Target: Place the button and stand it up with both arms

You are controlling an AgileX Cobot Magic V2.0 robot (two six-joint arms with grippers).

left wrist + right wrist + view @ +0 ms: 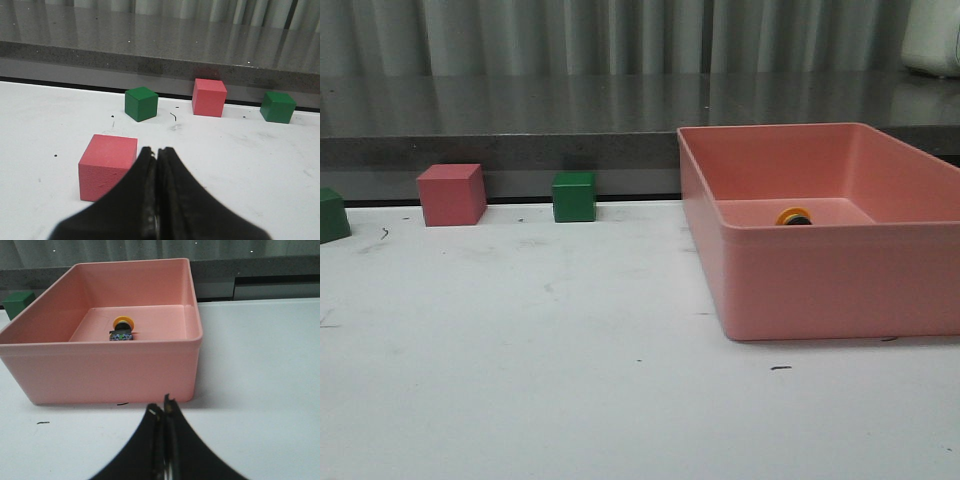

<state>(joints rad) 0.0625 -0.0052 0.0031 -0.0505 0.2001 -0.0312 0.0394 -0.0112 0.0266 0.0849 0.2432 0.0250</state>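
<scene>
1. White surface [520,380] in front of you runs back to a grey ledge and pale curtains.
2. Your button [794,216] lies inside the pink bin [820,290] on the right, on the bin's floor toward its far wall, yellow cap visible.
3. Your left end effector [156,152] is closed on nothing, just beside a near pink cube [107,167].
4. Your right end effector [161,410] is likewise closed and empty, hovering on the near side of the bin.
5. Along the far edge, a pink cube [451,194] sits between two green cubes [574,197].
</scene>
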